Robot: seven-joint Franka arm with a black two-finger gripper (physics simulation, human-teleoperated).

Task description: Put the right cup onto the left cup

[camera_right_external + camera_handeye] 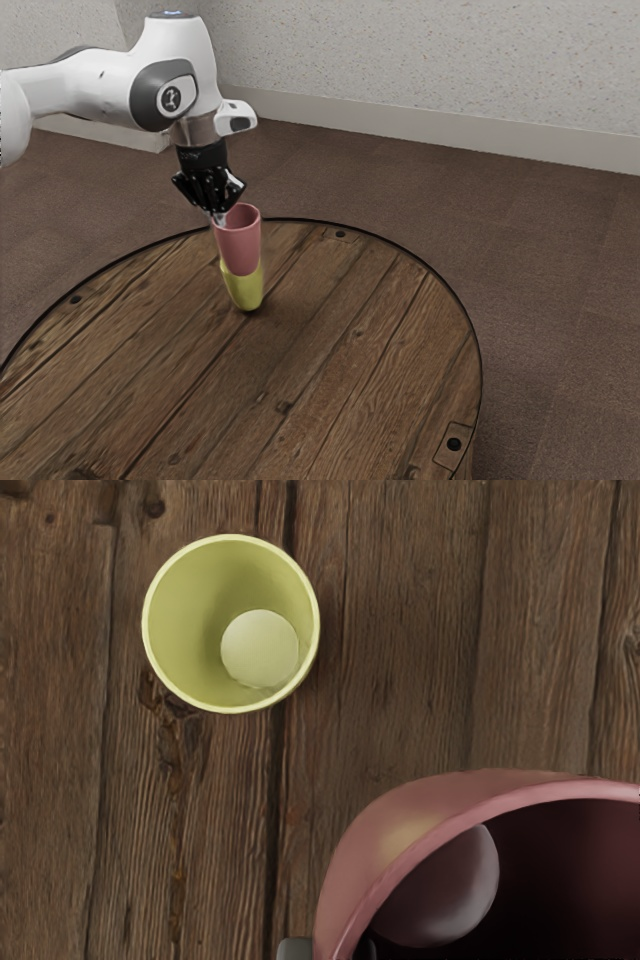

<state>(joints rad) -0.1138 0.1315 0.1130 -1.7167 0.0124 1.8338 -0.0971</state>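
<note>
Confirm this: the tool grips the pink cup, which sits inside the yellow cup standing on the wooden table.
Wrong on one point: the wrist view shows the yellow cup empty, with the pink cup beyond its rim, not inside. The tool does grip the pink cup, and the yellow cup stands on the wooden table.
</note>
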